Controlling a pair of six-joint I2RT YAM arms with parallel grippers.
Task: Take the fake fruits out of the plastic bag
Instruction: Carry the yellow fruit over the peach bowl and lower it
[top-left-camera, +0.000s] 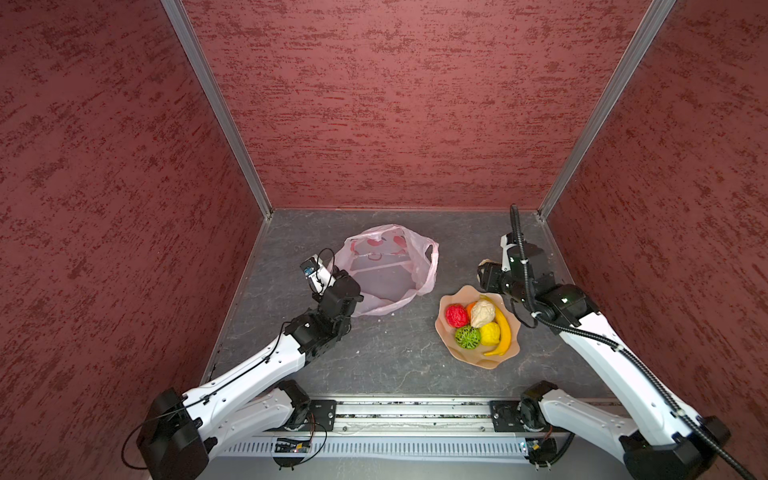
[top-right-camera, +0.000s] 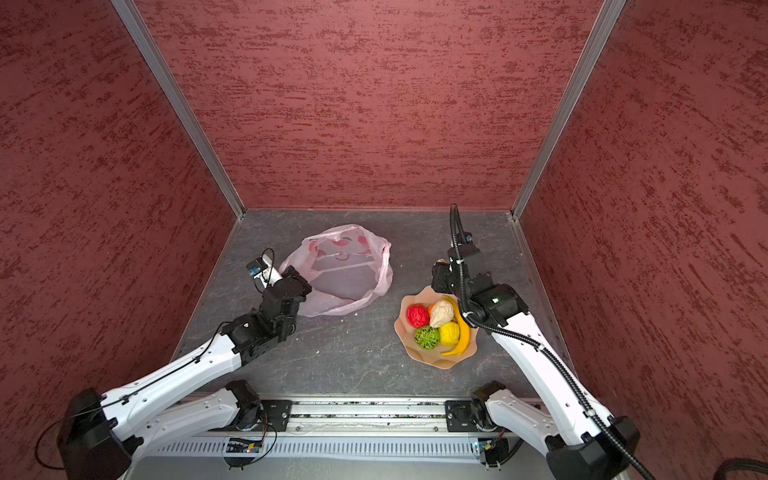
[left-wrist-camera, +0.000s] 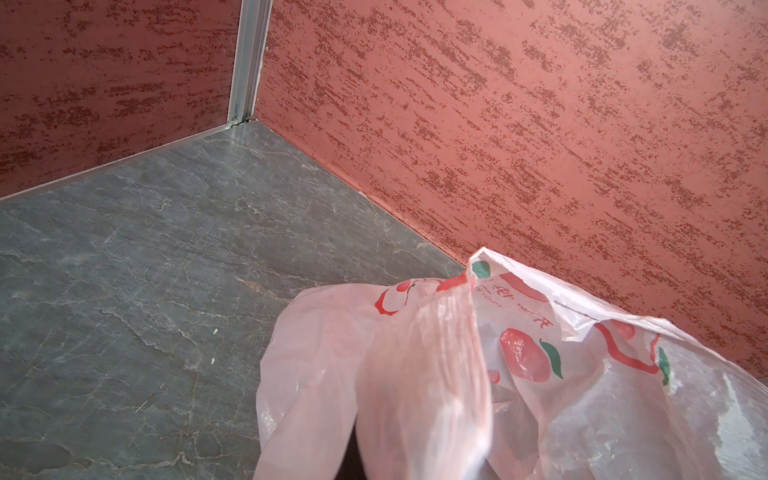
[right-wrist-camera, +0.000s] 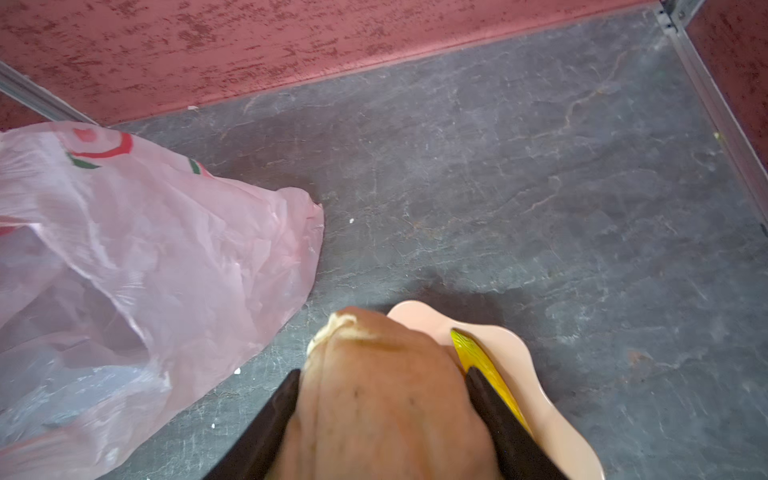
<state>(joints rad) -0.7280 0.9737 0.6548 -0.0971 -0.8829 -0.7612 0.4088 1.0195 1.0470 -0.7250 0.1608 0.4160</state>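
Note:
The pale-pink plastic bag (top-left-camera: 386, 270) (top-right-camera: 345, 274) is held up by my left gripper, mouth gaping, and looks empty. My left gripper (top-left-camera: 336, 275) (top-right-camera: 291, 272) is shut on the bag's near-left edge; in the left wrist view the bag (left-wrist-camera: 415, 374) covers the jaws. My right gripper (top-left-camera: 484, 266) (right-wrist-camera: 384, 372) is shut on a cream lumpy fruit (right-wrist-camera: 374, 395) over the far rim of the tan dish (top-left-camera: 453, 353). In the dish lie a red ball (top-left-camera: 456, 316), another cream piece (top-left-camera: 482, 312), a green lattice ball (top-left-camera: 467, 336), a lemon (top-left-camera: 490, 332), a banana (top-left-camera: 500, 332) and an orange (top-left-camera: 471, 306).
Red textured walls close in the floor on three sides, with metal corner posts (top-left-camera: 216, 108) at the back. A metal rail (top-left-camera: 411, 411) runs along the front edge between the arm bases. Bare grey floor (top-left-camera: 395, 353) lies between bag and dish.

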